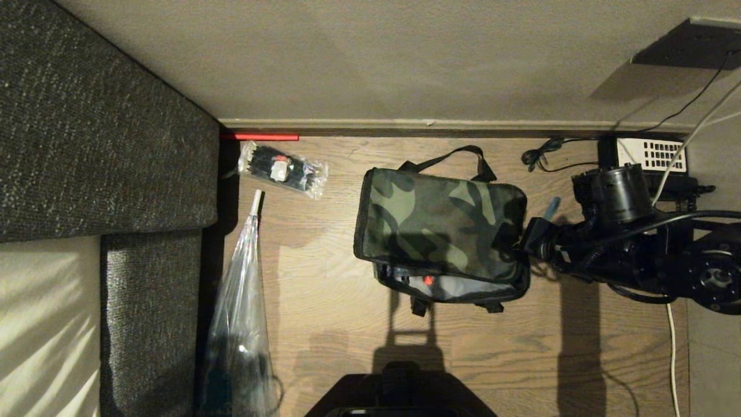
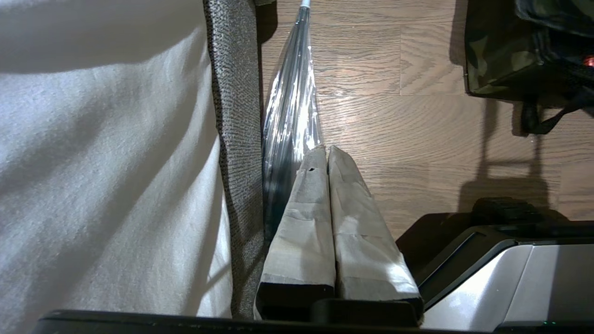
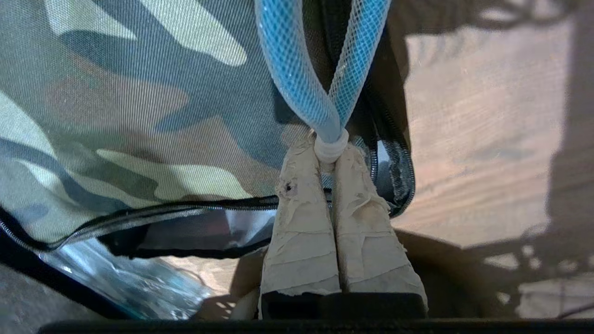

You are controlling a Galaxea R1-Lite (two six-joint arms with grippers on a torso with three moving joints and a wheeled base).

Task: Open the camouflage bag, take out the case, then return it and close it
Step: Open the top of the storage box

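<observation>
While hidden overhead, right gripper (image 3: 327, 153) pinches blue loop (image 3: 320, 69) beside camouflage bag (image 1: 440, 223).

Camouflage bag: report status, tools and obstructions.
Right tool shut on blue mesh zipper loop at the camouflage bag corner. Zipper partly open. Left tool shut, parked beside the sofa. Nothing blocking.

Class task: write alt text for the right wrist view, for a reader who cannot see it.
The right tool, its tape-wrapped fingers shut, pinches a blue mesh pull loop at the corner of the camouflage bag. The bag's zipper gapes partly open along the edge, over a wooden floor.
</observation>
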